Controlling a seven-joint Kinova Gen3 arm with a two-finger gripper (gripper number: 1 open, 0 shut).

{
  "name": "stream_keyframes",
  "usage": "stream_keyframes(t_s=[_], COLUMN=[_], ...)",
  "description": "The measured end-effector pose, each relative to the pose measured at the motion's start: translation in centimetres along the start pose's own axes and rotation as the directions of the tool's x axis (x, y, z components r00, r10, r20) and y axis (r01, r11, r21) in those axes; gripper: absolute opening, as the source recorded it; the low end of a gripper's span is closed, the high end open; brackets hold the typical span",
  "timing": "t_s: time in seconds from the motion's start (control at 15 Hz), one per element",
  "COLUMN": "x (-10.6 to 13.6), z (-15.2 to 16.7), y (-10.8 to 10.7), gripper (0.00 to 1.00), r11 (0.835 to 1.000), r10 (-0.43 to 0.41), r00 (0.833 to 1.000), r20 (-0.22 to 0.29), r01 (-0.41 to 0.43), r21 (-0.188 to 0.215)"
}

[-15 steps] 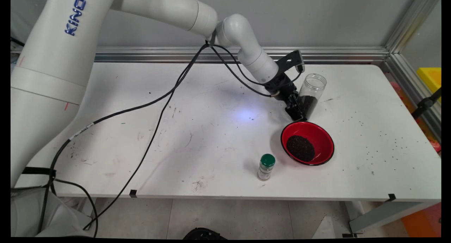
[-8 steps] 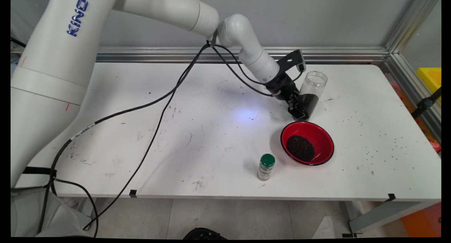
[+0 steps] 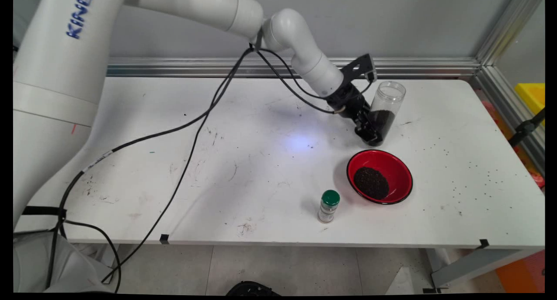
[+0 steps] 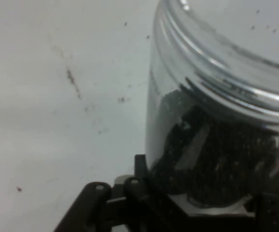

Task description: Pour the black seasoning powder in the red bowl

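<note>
My gripper (image 3: 370,128) is clamped low on the clear jar (image 3: 385,110), mouth up so the dark granules stay in. The red bowl (image 3: 402,169), which already holds some, sits just below my fingertips. The green-capped bottle (image 3: 329,206) sits further off.

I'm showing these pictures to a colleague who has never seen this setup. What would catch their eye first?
Probably the clear jar half full of dark grains, tilted and clamped in the black gripper toward the table's far right. Just in front of it sits a bright red bowl holding a heap of the same dark grains, with a small green-capped bottle standing to the bowl's left.
</note>
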Motion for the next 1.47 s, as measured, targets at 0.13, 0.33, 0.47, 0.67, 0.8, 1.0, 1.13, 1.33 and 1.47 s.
stream_keyframes(t_s=[0.13, 0.33, 0.47, 0.67, 0.8, 1.0, 1.13, 1.33, 1.47], x=[0.7, 1.5, 1.8, 2.4, 2.9, 3.3, 3.6, 3.8, 3.9], z=[-1.5, -3.7, -5.1, -6.6, -7.4, -7.9, -8.1, -8.0, -7.8], y=[0.5, 1.3, 1.9, 2.6, 3.0, 3.6, 4.0, 4.7, 5.4], gripper=[0.00, 0.00, 0.00, 0.00, 0.00, 0.00, 0.00, 0.00, 0.00], r11=[1.000, 0.997, 0.992, 0.977, 0.958, 0.926, 0.901, 0.852, 0.811], r10=[0.025, 0.075, 0.123, 0.209, 0.278, 0.366, 0.421, 0.510, 0.570], r00=[1.000, 0.997, 0.992, 0.978, 0.960, 0.930, 0.907, 0.860, 0.821], r20=[-0.014, -0.028, -0.028, -0.024, -0.019, -0.010, -0.001, 0.020, 0.040], r01=[-0.025, -0.074, -0.122, -0.207, -0.276, -0.364, -0.418, -0.508, -0.569], r21=[0.004, 0.011, 0.019, 0.051, 0.076, 0.101, 0.113, 0.127, 0.134])
